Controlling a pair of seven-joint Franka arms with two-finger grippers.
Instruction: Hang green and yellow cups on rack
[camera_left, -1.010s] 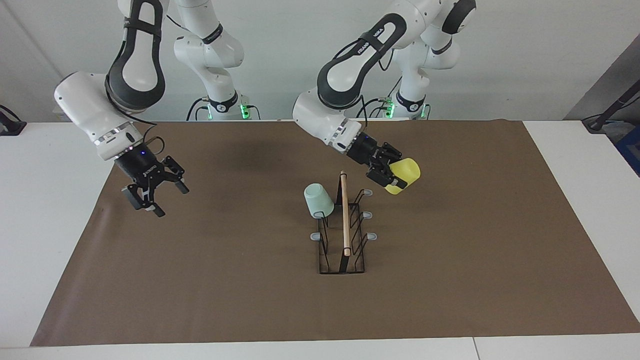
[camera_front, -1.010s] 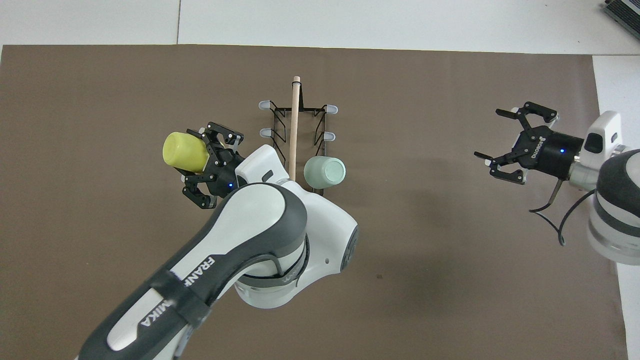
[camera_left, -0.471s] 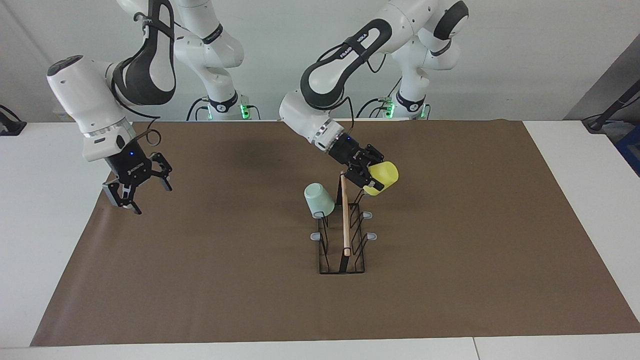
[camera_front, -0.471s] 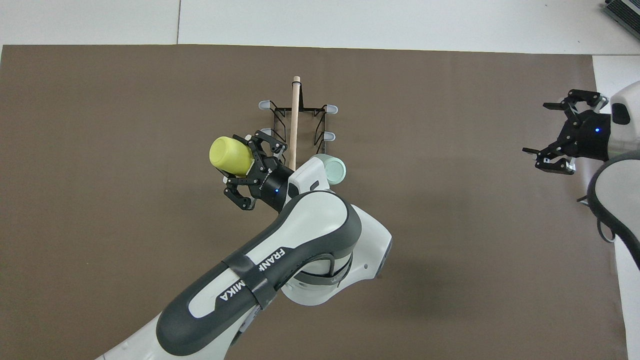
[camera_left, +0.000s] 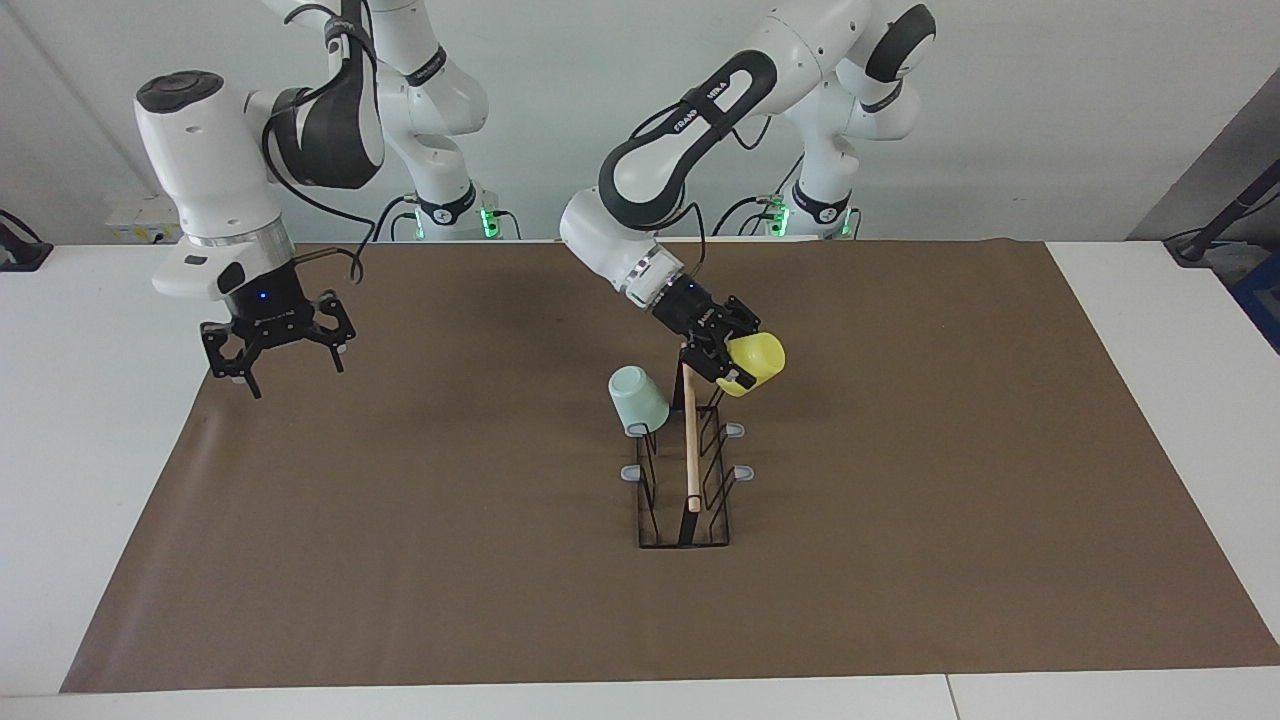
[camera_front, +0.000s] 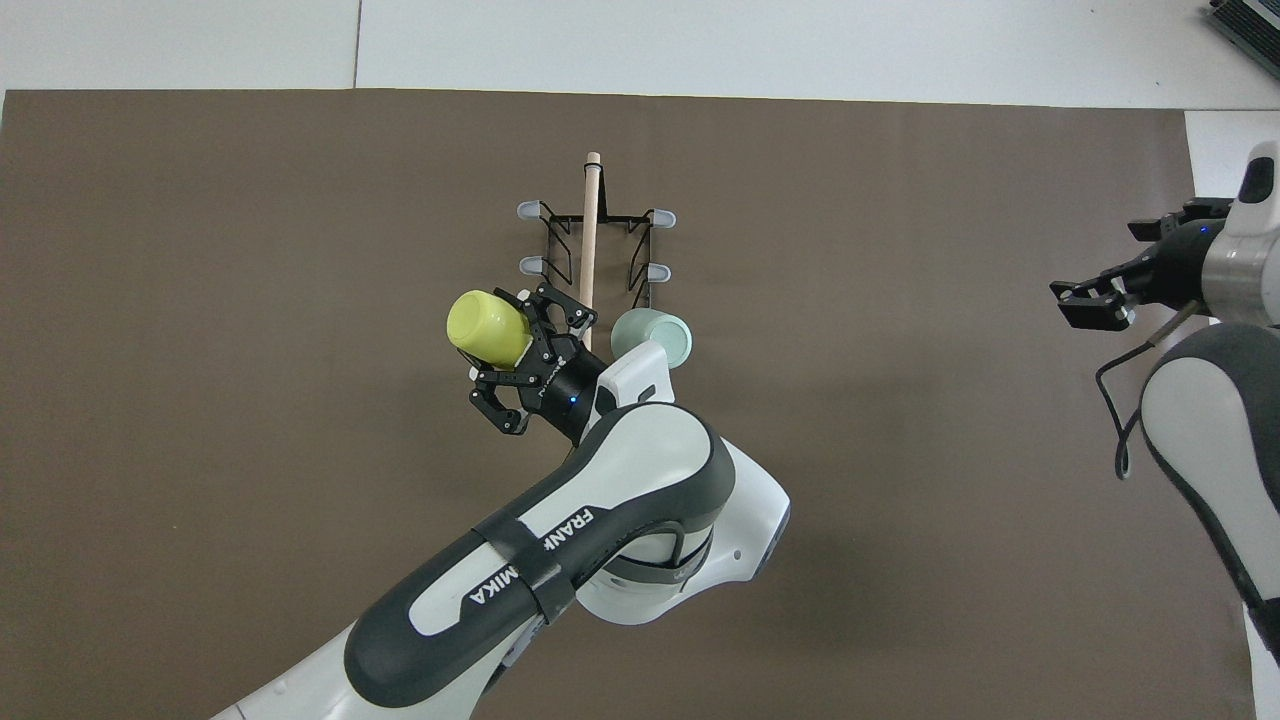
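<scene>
We see the left hand (camera_left: 733, 361) gripping the bright yellow tapered plastic cup (camera_left: 757, 361) by its rim, tilted, in the air over the end of the narrow black wire rack (camera_left: 686, 470) that is nearest the robots. The rack's light wooden top rod (camera_left: 689, 430) is just beside this hand. The pale mint green plastic cup (camera_left: 637, 399) hangs upside down on a grey-tipped prong (camera_left: 634, 430) on the rack's other row. The right hand (camera_left: 275, 350) moves open over the edge of the brown mat (camera_left: 420, 560) on the white bench (camera_left: 80, 480).

Left tool (camera_left: 735, 362) clamped (right tool (camera_left: 275, 352) agape)
</scene>
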